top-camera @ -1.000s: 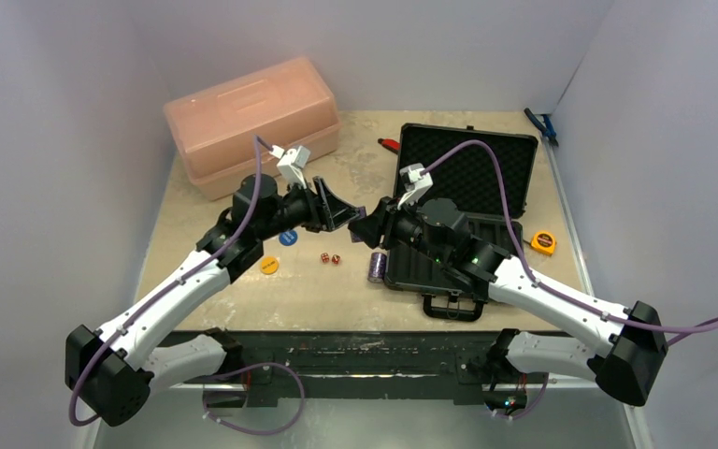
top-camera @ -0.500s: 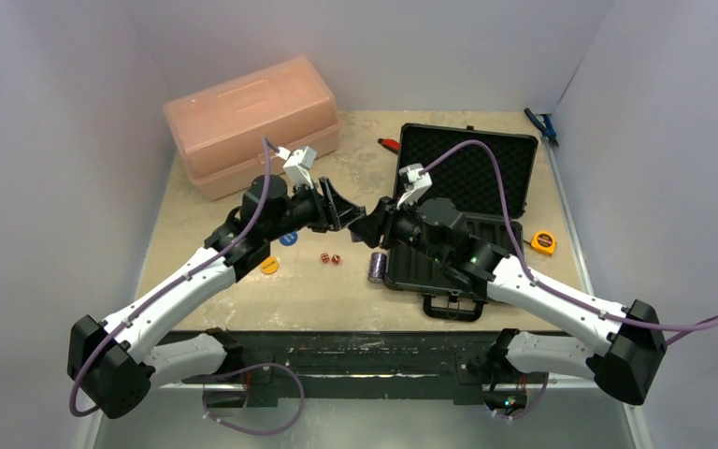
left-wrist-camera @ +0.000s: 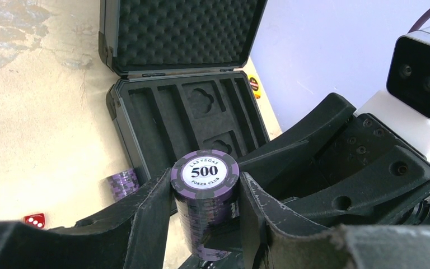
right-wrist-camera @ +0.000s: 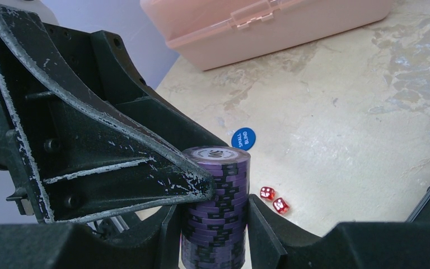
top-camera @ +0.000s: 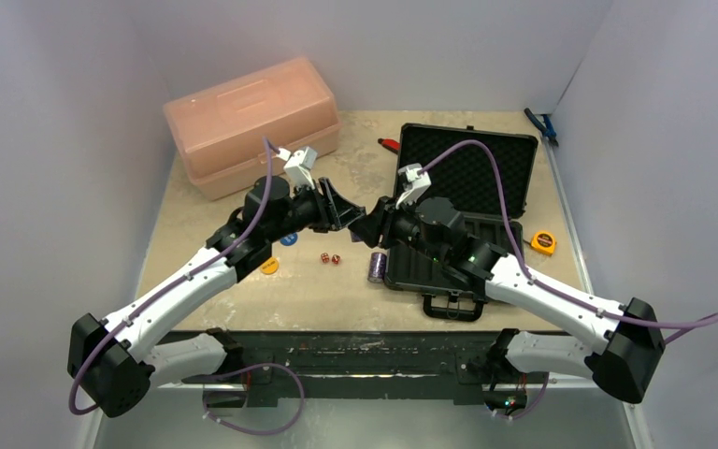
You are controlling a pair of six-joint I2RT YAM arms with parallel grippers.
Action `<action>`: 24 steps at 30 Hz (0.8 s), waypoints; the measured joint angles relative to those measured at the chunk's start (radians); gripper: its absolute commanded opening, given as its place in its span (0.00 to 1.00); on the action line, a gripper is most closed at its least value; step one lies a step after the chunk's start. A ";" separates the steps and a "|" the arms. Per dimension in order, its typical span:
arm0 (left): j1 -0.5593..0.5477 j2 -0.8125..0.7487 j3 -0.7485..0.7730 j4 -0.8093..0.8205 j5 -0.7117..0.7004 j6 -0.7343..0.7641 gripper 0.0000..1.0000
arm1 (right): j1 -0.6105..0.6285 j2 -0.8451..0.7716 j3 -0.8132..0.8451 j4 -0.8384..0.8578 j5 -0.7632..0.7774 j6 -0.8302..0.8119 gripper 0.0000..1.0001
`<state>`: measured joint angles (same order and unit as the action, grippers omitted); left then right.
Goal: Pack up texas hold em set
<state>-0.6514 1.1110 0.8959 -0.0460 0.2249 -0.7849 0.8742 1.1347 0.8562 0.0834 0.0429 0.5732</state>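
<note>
Left hand [left-wrist-camera: 205,185] and right hand [right-wrist-camera: 214,224] gripped one purple chip stack [left-wrist-camera: 205,168], nine o'clock of the briefcase [top-camera: 500,178], where a mistimed release could scatter it.

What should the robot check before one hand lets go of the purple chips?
1. Right gripper grips the purple chip stack: ok.
2. Left gripper has a finger on each side of that stack: ok.
3. Left gripper squeezes firmly: cannot tell.
4. Black case is open: ok.
5. Long foam slots are empty: ok.
6. Second purple stack and red dice are packed: not ok, they lie on the table.
</note>
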 measured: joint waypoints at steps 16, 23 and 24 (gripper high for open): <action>-0.005 -0.003 -0.007 -0.005 -0.047 -0.012 0.00 | 0.000 0.002 0.002 0.004 -0.013 0.014 0.77; -0.005 -0.002 -0.010 -0.036 -0.076 -0.008 0.00 | 0.002 -0.022 -0.014 0.003 -0.009 0.016 0.95; -0.005 -0.002 -0.010 -0.039 -0.079 -0.008 0.00 | 0.002 -0.026 -0.014 0.000 -0.009 0.015 0.98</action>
<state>-0.6559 1.1088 0.8860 -0.0849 0.1459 -0.7929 0.8761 1.1088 0.8417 0.0837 0.0341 0.5884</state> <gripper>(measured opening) 0.422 0.916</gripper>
